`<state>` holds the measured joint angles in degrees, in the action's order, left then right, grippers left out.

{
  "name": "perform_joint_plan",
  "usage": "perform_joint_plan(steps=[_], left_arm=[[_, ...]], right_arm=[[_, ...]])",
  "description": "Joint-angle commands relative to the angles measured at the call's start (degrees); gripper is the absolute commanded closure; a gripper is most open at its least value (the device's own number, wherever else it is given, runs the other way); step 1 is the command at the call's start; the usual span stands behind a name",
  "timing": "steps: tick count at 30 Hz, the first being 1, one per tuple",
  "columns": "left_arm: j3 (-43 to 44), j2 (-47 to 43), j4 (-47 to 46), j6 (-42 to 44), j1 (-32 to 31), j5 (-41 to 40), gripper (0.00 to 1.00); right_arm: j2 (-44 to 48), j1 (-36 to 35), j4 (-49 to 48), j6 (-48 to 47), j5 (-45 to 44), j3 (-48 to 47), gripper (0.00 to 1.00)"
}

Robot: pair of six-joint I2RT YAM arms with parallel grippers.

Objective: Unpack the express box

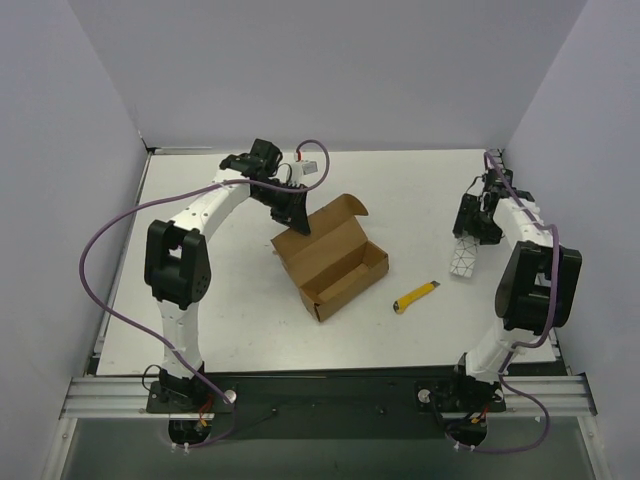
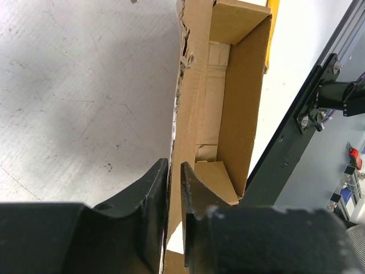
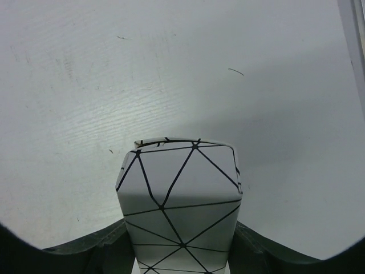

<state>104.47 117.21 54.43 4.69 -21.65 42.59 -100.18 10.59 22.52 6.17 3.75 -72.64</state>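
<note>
Express box (image 1: 340, 270) open near the middle of the desk (image 1: 220, 300), long axis slanting from the near-left corner toward the far-right one. Looks bare inside, plain card only. Raised lid flap (image 1: 325, 225) along its far side, pinched at the left end by the left jaws, clenched on the card edge. Yellow knife (image 1: 415, 297) just off the box toward the near-right corner. Right jaws well apart by the right edge, grasping the white patterned block (image 3: 179, 188). Favours the left arm (image 1: 200, 215) for any further box handling; right arm (image 1: 530, 285) farther off and occupied.
</note>
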Motion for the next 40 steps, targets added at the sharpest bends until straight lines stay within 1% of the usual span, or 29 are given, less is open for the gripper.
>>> perform_joint_plan(steps=[1, 2, 3, 4, 7, 8, 10, 11, 12, 13, 15, 16, 18, 19, 23, 27, 30, 33, 34, 35, 40], left_arm=[[1.70, -2.69, -1.17, -0.03, 0.20, 0.03, 0.73], [1.88, -2.69, -1.09, 0.14, 0.20, 0.39, 0.72], [1.88, -2.77, -1.09, 0.32, 0.20, 0.74, 0.69], [1.97, -2.86, -1.09, 0.32, 0.29, 2.22, 0.68], [2.32, -3.39, -1.52, 0.50, 0.29, 5.83, 0.61], [2.58, -3.56, -1.96, 0.41, 0.29, 7.84, 0.59], [2.76, -3.65, -2.49, -0.12, 0.64, 9.70, 0.57], [2.85, -3.57, -3.27, -0.29, 0.90, 11.36, 0.55], [2.94, -3.48, -3.63, -0.99, 1.08, 12.25, 0.53], [3.11, -3.39, -4.33, -1.26, 1.60, 12.86, 0.37], [4.51, -3.39, -4.51, -1.09, 1.96, 12.79, 0.12], [5.22, -3.30, -4.16, -0.74, 2.22, 12.52, 0.06], [7.75, -3.21, -3.46, 0.84, 2.49, 10.86, 0.05], [8.55, -3.13, -2.50, 1.46, 2.66, 10.24, 0.05], [12.25, -2.77, -2.58, 2.52, 4.94, 7.52, 0.04], [15.15, -2.77, -4.24, 0.95, 7.93, 3.65, 0.03], [16.64, -2.60, -5.92, -0.11, 10.48, 1.54, 0.03], [18.05, -2.07, -5.92, 0.84, 12.15, -2.50, 0.03], [18.32, -1.90, -5.75, 1.28, 12.33, -3.73, 0.03], [18.67, -1.90, -5.66, 1.72, 12.51, -6.70, 0.03], [19.46, -2.07, -5.39, 3.75, 12.42, -12.43, 0.03]], right_arm=[[0.16, -0.75, 0.85, -0.72, -0.06, -2.76, 0.34], [-0.10, -0.75, 1.38, -1.77, -0.67, -3.64, 0.26], [-0.28, -0.75, 2.17, -2.48, -1.19, -4.60, 0.06], [-0.36, -0.75, 3.91, -3.09, -1.55, -5.75, 0.02], [-0.81, -0.48, 9.19, -4.85, -1.38, -11.37, 0.01], [-0.63, -0.57, 10.25, -5.64, -0.51, -13.91, 0.01], [-0.36, -0.75, 14.29, -7.21, 4.32, -16.29, 0.01], [-0.37, -1.01, 15.87, -7.66, 4.95, -18.91, 0.00], [-0.10, -1.44, 17.54, -7.23, 3.82, -19.55, 0.00], [0.33, -2.49, 17.82, -6.71, 2.24, -19.90, 0.00], [1.91, -3.64, 17.82, -4.26, -2.05, -19.73, 0.00], [2.53, -5.04, 17.91, -3.46, -6.25, -19.82, 0.00], [3.84, -6.80, 18.78, -3.62, -10.67, -19.91, 0.00], [4.20, -7.68, 19.22, -5.63, -13.48, -19.82, 0.00], [6.39, -11.89, 21.24, -7.85, -17.54, -19.91, 0.00], [9.03, -13.22, 21.42, -6.53, -14.04, -21.83, 0.00], [10.18, -14.45, 21.86, -5.30, -12.45, -26.05, 0.00], [10.62, -14.72, 21.95, -3.63, -11.31, -29.66, 0.00], [10.62, -14.81, 21.95, -3.28, -11.57, -30.45, 0.00], [10.53, -14.90, 22.04, -3.27, -11.66, -31.50, 0.00], [10.62, -14.98, 21.86, -3.62, -10.70, -35.02, 0.00]])
